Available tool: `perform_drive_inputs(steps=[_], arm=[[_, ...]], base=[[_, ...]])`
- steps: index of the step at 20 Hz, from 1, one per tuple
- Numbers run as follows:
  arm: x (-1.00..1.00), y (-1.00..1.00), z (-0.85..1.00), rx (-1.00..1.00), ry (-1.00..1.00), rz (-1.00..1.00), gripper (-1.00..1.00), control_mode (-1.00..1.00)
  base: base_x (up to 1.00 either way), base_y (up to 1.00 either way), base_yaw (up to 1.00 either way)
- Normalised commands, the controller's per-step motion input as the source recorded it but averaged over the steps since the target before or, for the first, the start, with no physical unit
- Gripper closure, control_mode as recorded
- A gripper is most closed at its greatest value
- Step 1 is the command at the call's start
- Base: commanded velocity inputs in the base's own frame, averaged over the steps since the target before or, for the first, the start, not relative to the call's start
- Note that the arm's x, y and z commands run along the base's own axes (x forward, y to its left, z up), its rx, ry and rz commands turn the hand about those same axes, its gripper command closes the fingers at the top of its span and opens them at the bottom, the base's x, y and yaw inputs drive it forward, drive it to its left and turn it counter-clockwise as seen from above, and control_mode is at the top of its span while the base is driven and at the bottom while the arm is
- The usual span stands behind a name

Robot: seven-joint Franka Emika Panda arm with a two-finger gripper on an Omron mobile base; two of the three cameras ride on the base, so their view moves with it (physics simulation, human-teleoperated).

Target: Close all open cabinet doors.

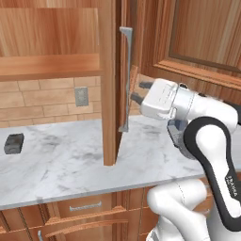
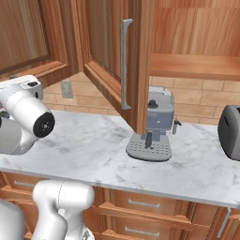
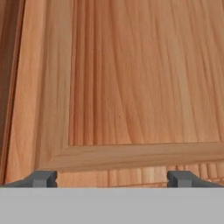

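Tall reddish-brown wooden cabinet door with a framed recessed centre panel stands open, swung out edge-on over the counter, centre of the left base view; its long vertical silver bar handle runs down just right of that edge. Right base view has a different open door at upper centre, recessed face angled to the left, handle near its leading edge. Hand view is tight on the door: raised frame rail across the lower part, recessed panel with vertical grain above it. Second cabinet door of the same wood, upper right of the left base view; whether fully shut is hard to say from this angle. Open cabinet interior has a bare wooden shelf at upper left of the left base view. White two-finger gripper sits centre-right of that view, pointing at the door just below mid-height; in the hand view its dark fingertips stand spread wide apart at the bottom corners with only the door's wood between them, pinching nothing. White marble counter spans the lower half. On it: small dark grey block at far left, silver-grey espresso machine behind the door's lower edge in the right base view, dark grey toaster at right edge. Grey wall outlet on the brick backsplash. Wooden drawer fronts with short handles below the counter.
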Motion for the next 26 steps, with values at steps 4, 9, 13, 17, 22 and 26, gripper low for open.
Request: perform_drive_inputs(steps=[4, 9, 13, 17, 22, 26], arm=[[0.1, 0.31, -0.08, 0.0, 0.0, 0.0, -1.0, -1.0], [0.17, 0.3, 0.0, 0.0, -0.04, -0.04, -1.0, -1.0], [0.25, 0.28, 0.0, 0.0, -0.03, -0.11, -1.0, -1.0], [0.28, 0.29, 0.0, 0.0, -0.02, -0.11, -1.0, -1.0], [0.29, 0.29, 0.0, 0.0, 0.0, -0.1, -1.0, -1.0], [0.25, 0.26, 0.0, 0.0, 0.0, -0.08, -1.0, -1.0]], base=[[0.0, 0.0, 0.0], [0.0, 0.0, 0.0], [0.0, 0.0, 0.0], [0.0, 0.0, 0.0], [0.0, 0.0, 0.0], [0.0, 0.0, 0.0]])
